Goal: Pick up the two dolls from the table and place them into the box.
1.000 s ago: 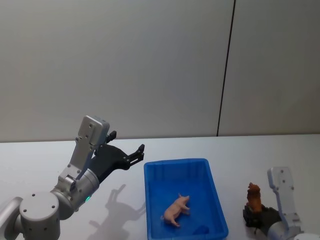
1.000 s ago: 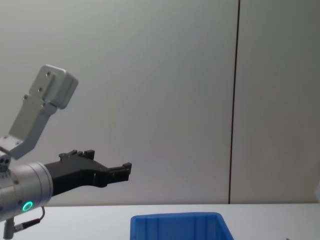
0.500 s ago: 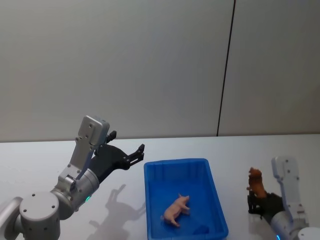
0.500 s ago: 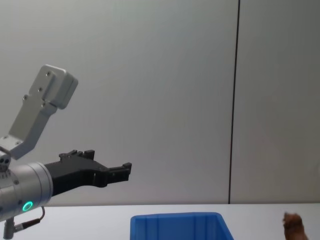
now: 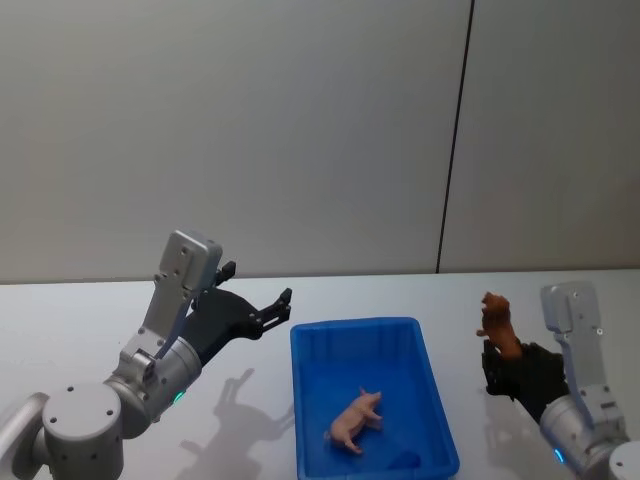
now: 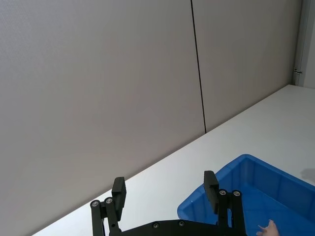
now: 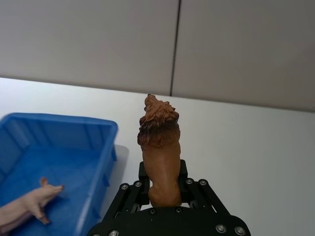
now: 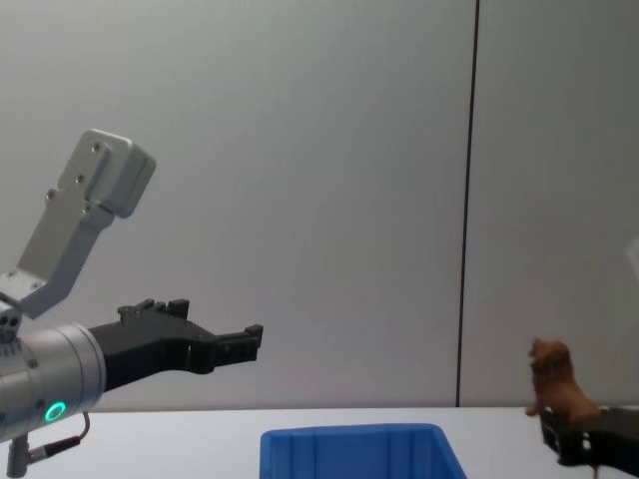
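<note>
A brown lion doll (image 7: 158, 147) is held clamped in the right gripper (image 7: 165, 189), its rump pinched between the black fingers and its maned head pointing up and away from the wrist. In the head view the right gripper (image 5: 505, 368) is seen raised above the white counter (image 5: 80, 320), just beside the right long side of the blue box (image 5: 372, 398), with the lion doll (image 5: 496, 322) standing clear of the counter surface. In the chest view the lion doll (image 8: 559, 387) is seen near the right edge, above the counter, with the right gripper (image 8: 589, 439) beneath it.

The box is set on the counter towards its near edge, roughly midway between the two arms. A pink pig doll (image 5: 353, 419) is seen lying inside the box on its floor, in the nearer half; part of it (image 7: 29, 200) is also shown in the right wrist view.

The left gripper (image 5: 258, 312) is held in the air to the left of the box's far left corner, its fingers spread apart and nothing between them. In the left wrist view the two fingertips (image 6: 210, 183) are seen well apart, with the box (image 6: 246, 194) beyond them.
</note>
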Robot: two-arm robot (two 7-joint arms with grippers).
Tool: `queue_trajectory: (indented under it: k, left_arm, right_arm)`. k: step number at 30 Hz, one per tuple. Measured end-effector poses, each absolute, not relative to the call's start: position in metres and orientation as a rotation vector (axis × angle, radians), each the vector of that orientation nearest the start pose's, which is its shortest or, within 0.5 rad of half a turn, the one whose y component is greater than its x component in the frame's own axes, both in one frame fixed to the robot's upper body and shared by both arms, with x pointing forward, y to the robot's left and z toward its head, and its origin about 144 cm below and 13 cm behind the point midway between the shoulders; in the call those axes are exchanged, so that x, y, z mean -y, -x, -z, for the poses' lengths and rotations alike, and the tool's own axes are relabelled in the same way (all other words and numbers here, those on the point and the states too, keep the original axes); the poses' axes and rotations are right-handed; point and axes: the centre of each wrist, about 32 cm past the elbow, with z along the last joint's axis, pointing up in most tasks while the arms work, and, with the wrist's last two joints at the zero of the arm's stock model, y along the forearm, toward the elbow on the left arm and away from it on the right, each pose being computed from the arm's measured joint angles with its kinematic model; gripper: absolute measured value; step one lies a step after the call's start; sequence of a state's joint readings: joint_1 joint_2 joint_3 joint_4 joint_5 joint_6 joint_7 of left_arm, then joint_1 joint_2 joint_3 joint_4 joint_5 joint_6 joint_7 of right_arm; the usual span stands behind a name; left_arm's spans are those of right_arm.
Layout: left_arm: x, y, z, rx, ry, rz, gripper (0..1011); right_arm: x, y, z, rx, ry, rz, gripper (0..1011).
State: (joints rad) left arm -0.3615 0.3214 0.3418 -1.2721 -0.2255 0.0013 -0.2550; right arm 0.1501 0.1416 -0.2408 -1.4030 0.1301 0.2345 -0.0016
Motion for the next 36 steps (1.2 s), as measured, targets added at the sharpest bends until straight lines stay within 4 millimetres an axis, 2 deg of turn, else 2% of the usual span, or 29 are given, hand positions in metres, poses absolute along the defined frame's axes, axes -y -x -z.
queue_trajectory:
  k: [18,20,21,22,25,26,32,34,35,36]
  left_arm:
    - [-0.252,-0.549,-1.166,0.104,-0.167,-1.097,1001]
    - [-0.252,-0.549,-1.166,0.104,-0.167,-1.096,1001]
    - [-0.252,-0.549,-1.166,0.104,-0.167,-1.096,1001]
    - [-0.252,-0.549,-1.166,0.104,-0.167,-1.097,1001]
    - [-0.252,-0.549,-1.166,0.104,-0.167,-1.097,1001]
    - [-0.252,-0.549,-1.166,0.104,-0.167,-1.096,1001]
    - [-0.252,-0.549,-1.166,0.104,-0.167,-1.097,1001]
    - [-0.252,-0.549,-1.166,0.104,-0.167,-1.097,1001]
    - [-0.252,-0.549,-1.166,0.104,-0.167,-1.097,1001]
    - [-0.252,-0.549,-1.166,0.104,-0.167,-1.097,1001]
  right_arm:
    - [0.184,-0.495,-1.146,-0.054,0.186,1.105,298]
    - [0.181,-0.496,-1.147,-0.048,0.181,1.083,362]
    - [0.180,-0.496,-1.147,-0.046,0.179,1.072,362]
    - [0.179,-0.496,-1.147,-0.043,0.177,1.061,429]
    - [0.173,-0.498,-1.148,-0.033,0.168,1.011,489]
    - [0.171,-0.499,-1.148,-0.028,0.164,0.986,547]
    - [0.159,-0.502,-1.148,-0.013,0.149,0.894,702]
    - [0.156,-0.503,-1.148,-0.008,0.144,0.866,799]
    - [0.155,-0.504,-1.148,-0.006,0.141,0.857,799]
    - [0.154,-0.504,-1.148,-0.004,0.139,0.851,854]
